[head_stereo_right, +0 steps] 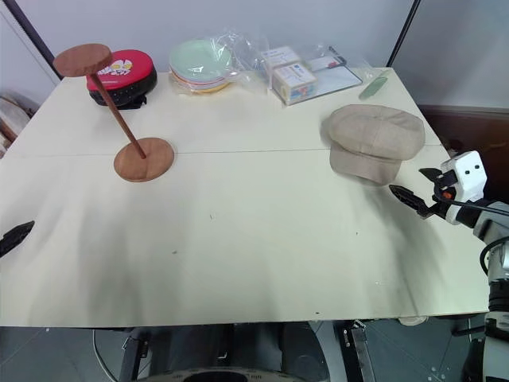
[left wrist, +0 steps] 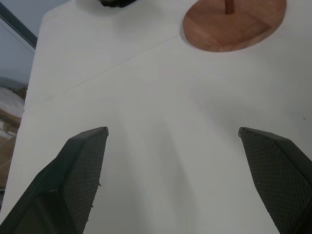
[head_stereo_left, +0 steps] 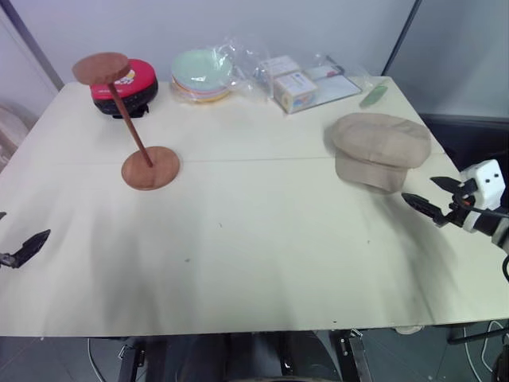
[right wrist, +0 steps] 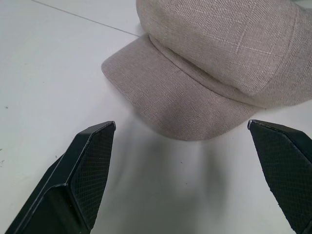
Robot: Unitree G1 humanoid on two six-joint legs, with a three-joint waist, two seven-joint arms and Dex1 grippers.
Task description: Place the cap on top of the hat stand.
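The cap [head_stereo_left: 380, 149] is soft and tan. It lies flat on the pale table [head_stereo_left: 254, 263], far off to the right of the hat stand [head_stereo_left: 131, 119], with its short brim pointing toward the near edge of the table. Nothing holds it.

The right gripper [head_stereo_left: 433, 197] is just past the cap's brim, close but not touching. In the right wrist view its two black fingers [right wrist: 83, 170] stand wide apart with nothing between them, and the brim sits just ahead of them.

The hat stand is brown wood. It has a round flat foot on the table, a thin leaning stick and a round flat top with nothing on it.

The left gripper [left wrist: 173, 131] is near the table's left edge, on the other side of the hat stand from the cap. Its fingers [left wrist: 80, 170] are wide apart too and hold nothing.

Behind the hat stand sits a red and black round thing [head_stereo_left: 127, 89]. Right of that are stacked bowls [head_stereo_left: 202, 75] and small boxes in clear plastic [head_stereo_left: 296, 83].
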